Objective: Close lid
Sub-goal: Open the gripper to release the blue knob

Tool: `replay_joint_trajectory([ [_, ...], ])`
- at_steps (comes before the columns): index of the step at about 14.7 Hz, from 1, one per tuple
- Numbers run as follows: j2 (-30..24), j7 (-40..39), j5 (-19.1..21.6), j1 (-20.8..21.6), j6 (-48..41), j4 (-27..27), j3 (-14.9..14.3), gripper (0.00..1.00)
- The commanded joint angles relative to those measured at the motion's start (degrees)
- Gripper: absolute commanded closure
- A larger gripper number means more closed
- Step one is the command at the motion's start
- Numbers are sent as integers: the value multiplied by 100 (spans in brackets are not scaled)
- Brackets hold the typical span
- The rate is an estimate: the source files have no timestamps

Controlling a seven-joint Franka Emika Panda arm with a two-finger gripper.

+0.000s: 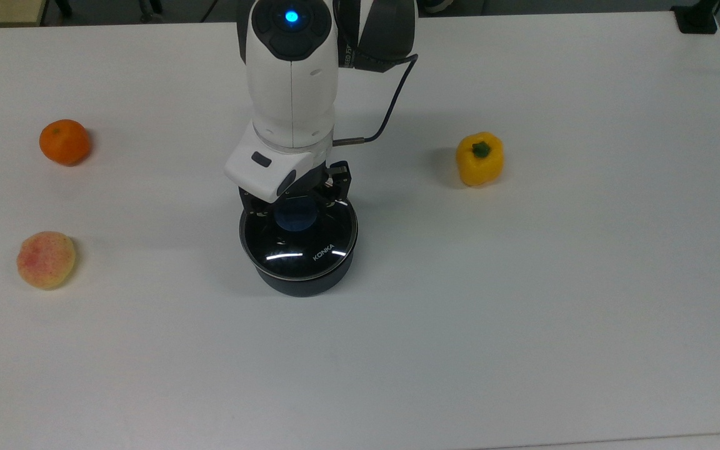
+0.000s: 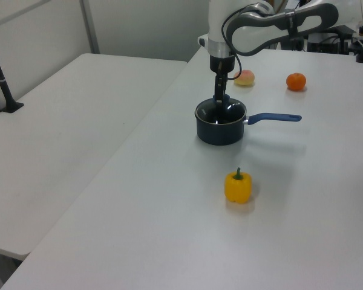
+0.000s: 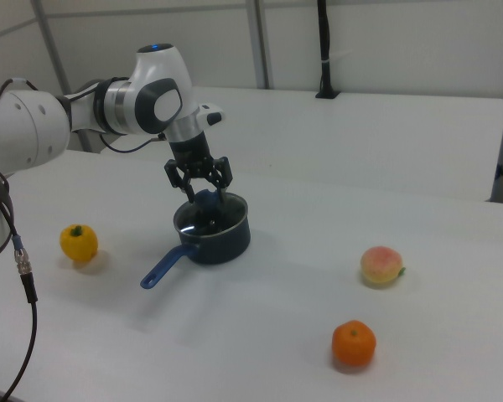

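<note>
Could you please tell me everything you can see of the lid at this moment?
The lid is round clear glass with a thin metal rim, a blue centre knob and white "KONKA" print. It sits level on the dark saucepan, rim to rim. The gripper stands over it, a finger on each side of the knob.
</note>
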Motion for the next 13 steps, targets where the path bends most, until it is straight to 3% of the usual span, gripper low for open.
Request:
replay_joint_trajectory([
  [1,-282,218,-98,31,116,-275,11,0],
  [7,-1380,288,-63,-5,2,-1065,11,0],
  [13,-2531,1694,-37,-110,-1314,-1224,19,0],
])
